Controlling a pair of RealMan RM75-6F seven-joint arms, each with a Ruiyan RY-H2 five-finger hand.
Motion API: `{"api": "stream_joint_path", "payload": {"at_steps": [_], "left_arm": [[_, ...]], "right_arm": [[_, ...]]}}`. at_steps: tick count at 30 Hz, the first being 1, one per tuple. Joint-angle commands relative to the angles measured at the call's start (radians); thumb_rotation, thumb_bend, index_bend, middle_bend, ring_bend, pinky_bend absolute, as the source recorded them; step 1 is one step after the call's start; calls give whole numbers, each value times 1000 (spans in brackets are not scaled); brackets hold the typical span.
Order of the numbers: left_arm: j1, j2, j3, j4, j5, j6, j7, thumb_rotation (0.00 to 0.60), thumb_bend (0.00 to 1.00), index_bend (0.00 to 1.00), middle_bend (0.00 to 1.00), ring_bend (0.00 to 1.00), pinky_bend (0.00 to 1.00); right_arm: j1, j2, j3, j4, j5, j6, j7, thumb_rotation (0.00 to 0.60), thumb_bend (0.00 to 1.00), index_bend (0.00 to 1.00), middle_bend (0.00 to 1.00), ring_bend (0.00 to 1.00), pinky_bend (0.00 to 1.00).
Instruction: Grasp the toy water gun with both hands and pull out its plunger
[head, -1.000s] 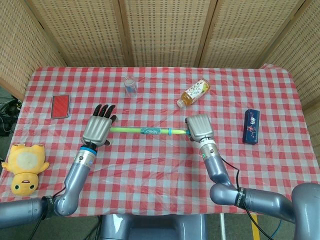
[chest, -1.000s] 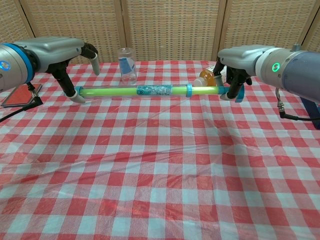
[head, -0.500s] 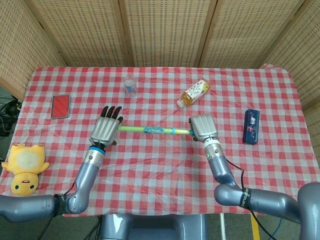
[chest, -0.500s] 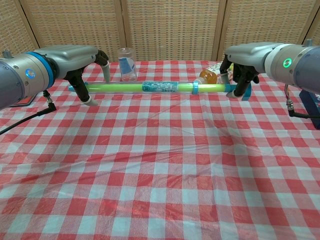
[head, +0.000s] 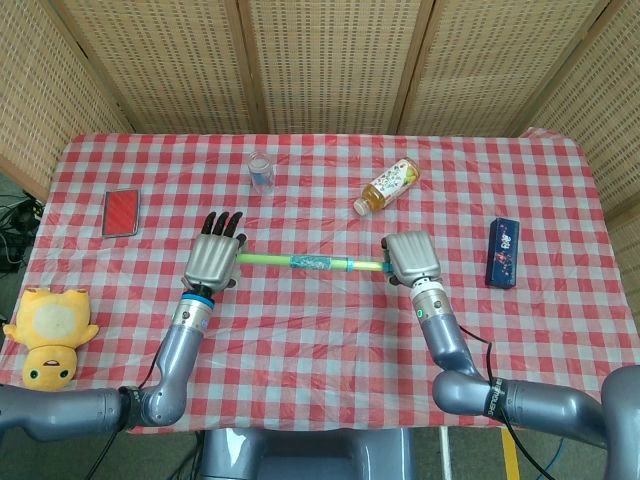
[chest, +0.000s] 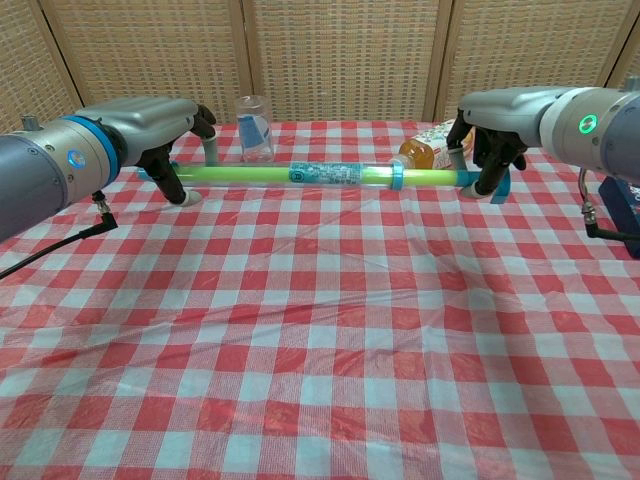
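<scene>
The left hand (chest: 165, 130) and right hand (chest: 495, 125) each grip one end of the toy water gun (chest: 325, 175), held level above the table so the plunger can slide out.

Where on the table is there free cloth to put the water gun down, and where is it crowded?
The near half of the table, in front of both hands, is bare cloth. So is the strip between the red card and the cup. It is crowded behind the right hand, where the bottle lies close.
</scene>
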Motion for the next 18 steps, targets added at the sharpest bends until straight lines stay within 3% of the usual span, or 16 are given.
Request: {"api": "stream_joint_path", "payload": {"at_steps": [1,13,18], "left_arm": [[1,-15,3,15,2,19,-8,600,353,466,0,0,0],[3,-31,12,33,-7,59,12,600,382,540,0,0,0],[0,-26,13,29,-35,63,42,600,380,490,0,0,0]], "right_arm": [[2,2,-4,-7,1,4,1,600,523,857,1000,958,684],[13,5,-22,-13,7,24,-13,600,521,858,1000,958,684],[17,2,-28,-8,7,28,-18,600,521,858,1000,958,684]]}}
